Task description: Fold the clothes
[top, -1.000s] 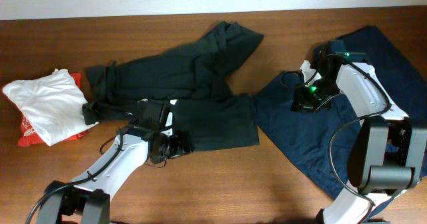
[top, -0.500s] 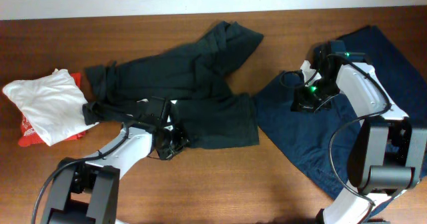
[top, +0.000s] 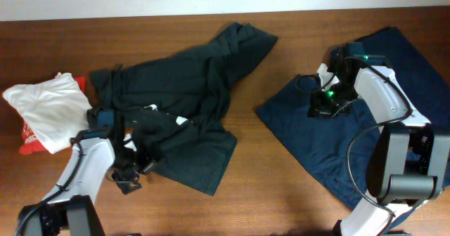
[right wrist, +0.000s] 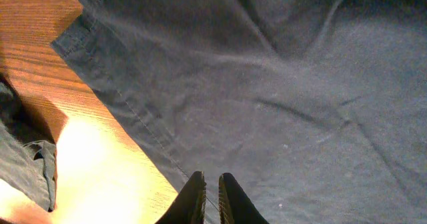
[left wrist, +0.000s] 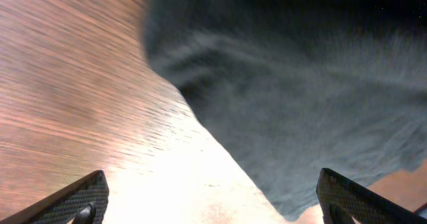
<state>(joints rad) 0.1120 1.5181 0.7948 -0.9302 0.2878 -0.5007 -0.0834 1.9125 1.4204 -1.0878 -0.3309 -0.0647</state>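
Black garment [top: 183,116] sprawls crumpled centrally. Nearest, left gripper [top: 128,178], fingers spread wide, sits by its hem, likely ready to grab. Farther right, right gripper [top: 320,108], fingers together, hovers over navy cloth [top: 394,74], apparently waiting.

Matt black garment [top: 190,81] and navy garment [top: 309,141] of cloth; glossy wooden table [top: 281,201].

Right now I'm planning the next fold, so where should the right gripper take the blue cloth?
Take the blue cloth by the corner nearest the dark garment, coming in from the table side. Its hemmed edges meet there in a flat point apart from the other clothes, so the right gripper should pinch only it.
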